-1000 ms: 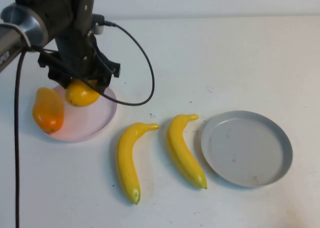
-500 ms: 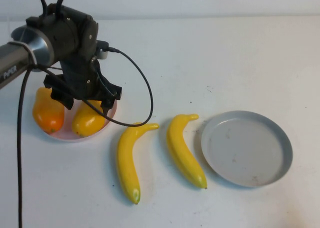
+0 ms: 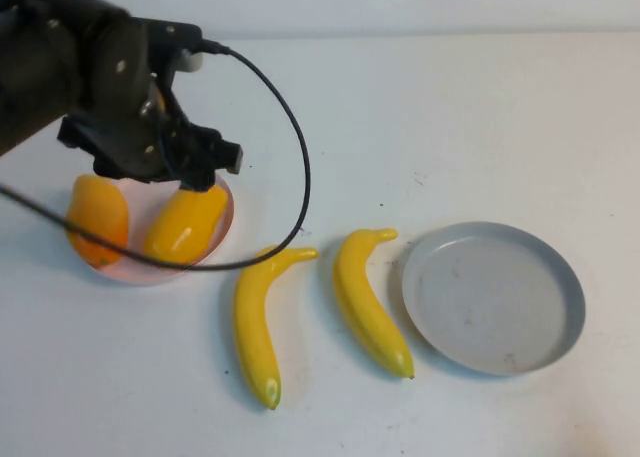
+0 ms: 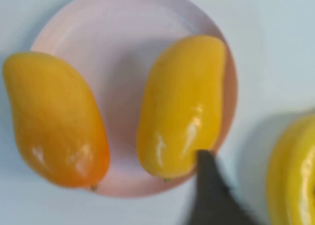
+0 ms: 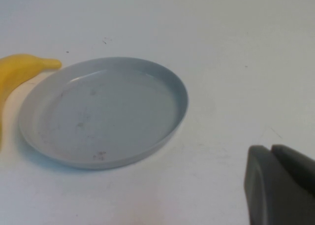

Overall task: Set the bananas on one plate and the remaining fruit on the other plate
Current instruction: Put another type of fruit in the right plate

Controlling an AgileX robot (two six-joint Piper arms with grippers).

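surface: white table (image 3: 450, 107) | on it: pink plate (image 3: 215, 222) far left, two bananas (image 3: 255, 322) (image 3: 368, 302) centre, side by side, grey plate (image 3: 493, 297) right

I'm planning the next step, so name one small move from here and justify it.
Probably swing the left gripper, above the pink plate, toward the nearer banana. Both mangoes lie on that plate; both bananas sit on the table, the grey plate bare. The right gripper waits shut beside it.

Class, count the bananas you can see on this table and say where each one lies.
2. Both lie on the bare table between the pink plate and the grey plate: one banana nearer the pink plate, the other banana beside the grey plate. None appears hidden.
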